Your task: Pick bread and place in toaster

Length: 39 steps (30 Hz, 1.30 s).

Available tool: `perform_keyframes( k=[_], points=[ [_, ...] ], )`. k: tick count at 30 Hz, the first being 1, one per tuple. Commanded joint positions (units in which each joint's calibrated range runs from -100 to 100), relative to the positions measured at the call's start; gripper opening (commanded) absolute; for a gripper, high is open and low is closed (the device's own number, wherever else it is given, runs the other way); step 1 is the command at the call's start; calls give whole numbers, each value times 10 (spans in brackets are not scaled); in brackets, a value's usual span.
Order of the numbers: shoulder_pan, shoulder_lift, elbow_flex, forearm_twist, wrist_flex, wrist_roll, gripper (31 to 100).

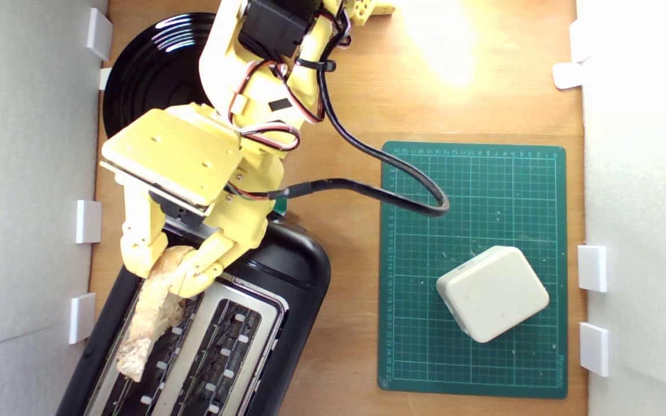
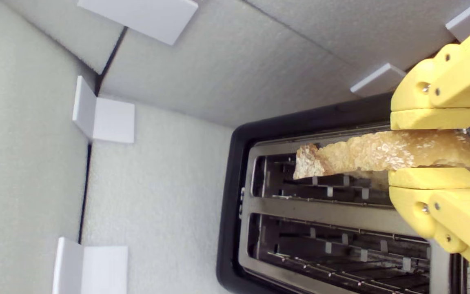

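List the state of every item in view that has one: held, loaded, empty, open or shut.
Yellow claw: shut on the bread.
Pale, crusty, elongated bread slice: held lengthwise above the toaster slot nearer the exterior view's left, not yet dropped in.
Glossy black two-slot toaster with silver top: both slots empty.
Round black plate: nothing visible on it, partly hidden by the arm.
Cream-white rounded square block: resting on the green cutting mat, untouched.

1. Glossy yellow moulded-plastic arm (image 1: 235, 98), chunky rounded segments, and there's a black servo block (image 1: 272, 23) seated at its upper joint.
2. Flat yellow square plate (image 1: 174, 153) dotted with small holes.
3. Thick black sheathed cable (image 1: 391, 167), plus thin red, white and black wires.
4. Yellow two-fingered gripper (image 2: 433, 149), silver screws showing at its knuckles.
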Motion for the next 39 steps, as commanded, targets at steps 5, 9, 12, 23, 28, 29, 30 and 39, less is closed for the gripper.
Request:
perform_keyframes(
  k=[5,9,12,23,28,29,30,39],
  points=[
    [-3,31,-25,-4,-22,-3,521],
    [-3,55,-26,-4,-27,-3,523],
    [-3,67,-26,-12,-27,-1,524],
    [-8,74,-26,-20,-27,2,673],
    [-8,69,-26,-20,-27,7,763],
    [-8,69,-26,-20,-27,11,773],
    [-8,68,-27,-20,-27,14,780],
    [-3,-51,-26,-62,-28,18,786]
  ],
)
